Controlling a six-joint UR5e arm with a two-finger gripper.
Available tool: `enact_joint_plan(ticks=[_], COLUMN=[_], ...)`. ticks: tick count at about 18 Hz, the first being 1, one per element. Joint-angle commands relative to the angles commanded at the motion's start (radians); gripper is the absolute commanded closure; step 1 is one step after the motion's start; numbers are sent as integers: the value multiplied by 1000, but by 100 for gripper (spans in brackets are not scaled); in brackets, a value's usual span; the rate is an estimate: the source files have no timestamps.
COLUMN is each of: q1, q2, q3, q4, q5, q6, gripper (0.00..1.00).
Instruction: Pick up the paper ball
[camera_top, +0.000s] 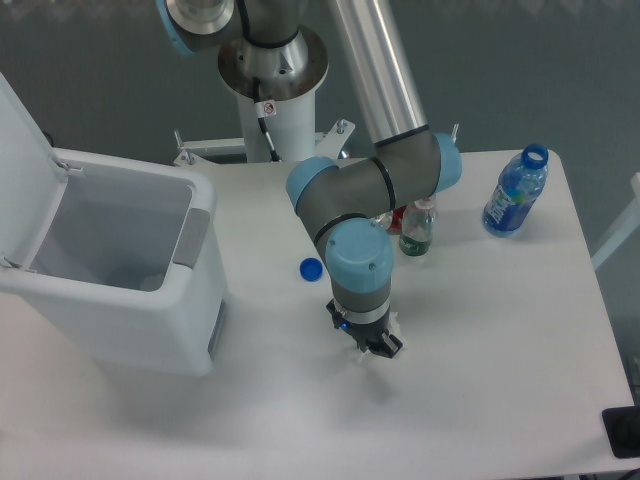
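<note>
Beside the arm (350, 190), an open white bin (190, 235).

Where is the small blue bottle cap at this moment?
The blue bottle cap lies on the white table, between the open white bin and the arm's blue wrist joint.

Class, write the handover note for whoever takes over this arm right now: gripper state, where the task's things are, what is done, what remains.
Gripper: low over the table, just in front of the arm's wrist; jaws mostly hidden by the wrist, so open or shut cannot be told.
Paper ball: only a white scrap shows at the gripper; grip not confirmed.
Nearby: blue bottle cap to the left, small green bottle behind, blue bottle far right, open white bin on the left.
Done: arm is at the ball.
Left: confirm the grasp, then lift.
</note>
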Motion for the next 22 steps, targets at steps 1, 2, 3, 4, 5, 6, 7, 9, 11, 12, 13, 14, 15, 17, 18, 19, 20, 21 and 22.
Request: enact_joint_plan(ticks=[1,2,3,4,5,6,7,9,11,12,13,14,15,17,18,19,20,21,22], q1=[0,2,2,3,2,3,5,11,21,23,25,26,31,46,49,60,78,86,87], q2=[11,28,46,63,81,97,110,126,143,164,181,198,219,253,267,278,279,281,284], q3=[2,6,8,8,9,14,21,43,57,57,57,57,57,58,58,61,64,67,69], q4=[-2,-5,-14,-31,-52,-76,-99,-144,-198,-219,-238,-259,-279,-310,-325,-336,-345,-354,-357], q5=[0,0,0,0,-6,-18,-34,-84,-127,-133,-136,-138,-138,-140,-141,-149,-166,-184,-192], q6=[0,2,3,8,8,9,14,34,41,57,80,106,124,147,149,150,150,150,150], gripper=[100,100,100,100,100,100,100,100,100,100,100,100,100,100,100,100,100,100,100])
